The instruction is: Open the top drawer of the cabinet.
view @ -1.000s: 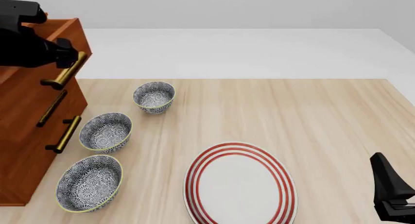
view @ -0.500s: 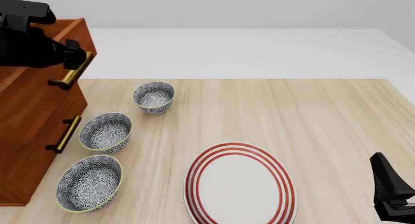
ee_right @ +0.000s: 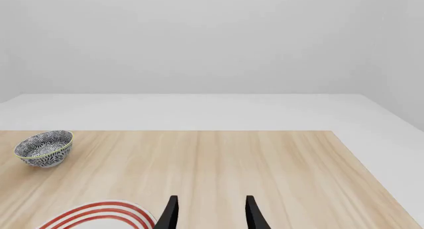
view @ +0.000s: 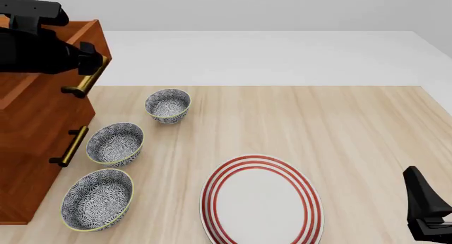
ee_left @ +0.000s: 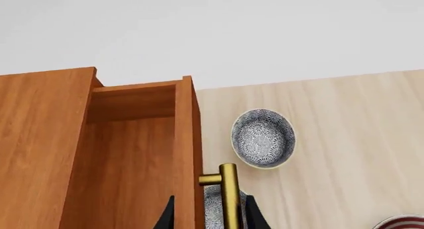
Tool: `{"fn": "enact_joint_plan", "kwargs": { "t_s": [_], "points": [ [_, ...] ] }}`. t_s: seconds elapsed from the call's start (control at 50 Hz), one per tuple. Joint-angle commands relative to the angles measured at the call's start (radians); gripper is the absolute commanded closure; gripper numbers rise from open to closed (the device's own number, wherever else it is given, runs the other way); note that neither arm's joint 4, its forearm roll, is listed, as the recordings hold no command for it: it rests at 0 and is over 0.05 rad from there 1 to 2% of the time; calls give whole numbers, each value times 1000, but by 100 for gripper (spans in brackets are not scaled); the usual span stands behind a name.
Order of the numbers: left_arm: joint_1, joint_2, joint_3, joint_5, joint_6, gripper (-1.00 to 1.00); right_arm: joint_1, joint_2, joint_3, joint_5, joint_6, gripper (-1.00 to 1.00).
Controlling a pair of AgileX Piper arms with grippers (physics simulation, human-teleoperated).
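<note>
Slip risk: brass bar handle (ee_left: 229,199) is not gripped, the left gripper (view: 90,61) fingers open astride the drawer front, reddish-brown wooden top drawer (view: 42,90) partly drawn out of the boxy cabinet (view: 25,170) at the desk's left edge. Off-axis pulling could be jamming it or tipping the cabinet onto the nearest patterned bowl (view: 115,143). Right gripper (ee_right: 210,214) is being held apart, empty.

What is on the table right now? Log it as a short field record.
cabinet: wooden cabinet at the table's left edge
top drawer: top drawer pulled out, inside visible
left gripper: left gripper open at the brass handle
right gripper: right gripper open, holding nothing
bowls: three patterned bowls in a row beside the cabinet
plate: red-ringed plate near the front edge
</note>
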Motion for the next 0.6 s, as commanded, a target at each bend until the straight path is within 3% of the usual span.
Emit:
{"fn": "enact_joint_plan", "kwargs": {
  "t_s": [0.02, 0.6],
  "points": [
    [-35, 48, 56, 10, 28, -100, 0, 0, 0, 0, 0, -100],
    [-53, 100, 15, 32, 65, -100, 0, 0, 0, 0, 0, -100]
  ]
}}
